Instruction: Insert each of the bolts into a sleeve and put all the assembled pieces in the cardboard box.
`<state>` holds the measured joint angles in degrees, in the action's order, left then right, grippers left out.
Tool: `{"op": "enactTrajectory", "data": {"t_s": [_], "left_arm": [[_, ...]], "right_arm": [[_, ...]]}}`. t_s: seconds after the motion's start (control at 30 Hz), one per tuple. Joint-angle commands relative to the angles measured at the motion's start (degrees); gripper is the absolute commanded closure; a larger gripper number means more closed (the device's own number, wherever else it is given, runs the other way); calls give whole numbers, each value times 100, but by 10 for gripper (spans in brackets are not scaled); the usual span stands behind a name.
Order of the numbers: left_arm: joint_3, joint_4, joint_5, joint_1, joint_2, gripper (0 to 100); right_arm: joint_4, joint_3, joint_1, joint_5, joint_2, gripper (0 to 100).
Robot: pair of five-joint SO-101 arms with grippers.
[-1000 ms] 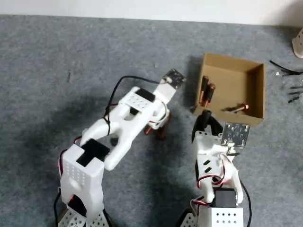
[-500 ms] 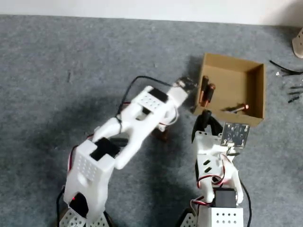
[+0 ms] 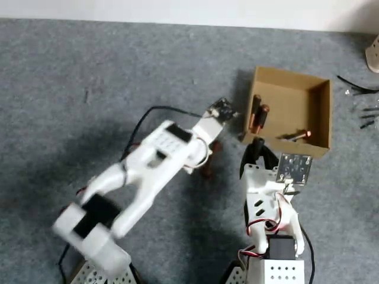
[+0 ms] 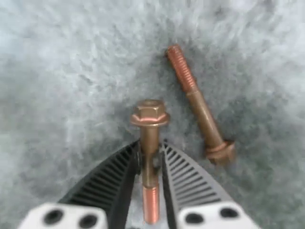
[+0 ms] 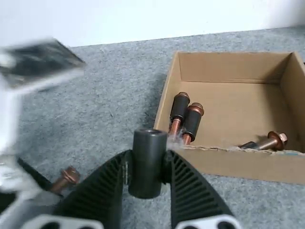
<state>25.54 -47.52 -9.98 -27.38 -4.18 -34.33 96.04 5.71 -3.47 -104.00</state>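
Note:
My left gripper (image 4: 150, 143) is shut on the shank of a copper bolt (image 4: 150, 115), held just above the grey carpet. A second bolt (image 4: 200, 105) lies loose on the carpet right beside it. The left arm (image 3: 172, 148) stretches toward the near left corner of the cardboard box (image 3: 323, 118). My right gripper (image 5: 147, 155) is shut on an upright black sleeve (image 5: 147, 167), just in front of the box's near wall (image 5: 238, 162). Inside the box lie two assembled pieces (image 5: 186, 119) side by side and a third piece (image 5: 267, 141) near the front wall.
Thin black items (image 3: 362, 103) are scattered on the carpet right of the box, and a white object (image 3: 373, 54) sits at the far right edge. Open carpet stretches to the left and behind the arms.
The left arm has swung about, its lower links moving left, while its wrist stays near the box's near left corner. The right arm has kept still with the sleeve.

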Motion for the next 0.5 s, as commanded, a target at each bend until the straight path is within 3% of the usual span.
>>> {"op": "enactTrajectory", "data": {"t_s": [0.0,0.13,0.47], "left_arm": [[1147,879,-26,-163,1780,995],[2158,1398,-35,-163,3196,995],[3618,2163,-26,268,6018,993]], "right_arm": [[171,523,-57,70,-127,994],[171,532,4,70,-127,994],[382,532,1235,79,-127,994]]}}
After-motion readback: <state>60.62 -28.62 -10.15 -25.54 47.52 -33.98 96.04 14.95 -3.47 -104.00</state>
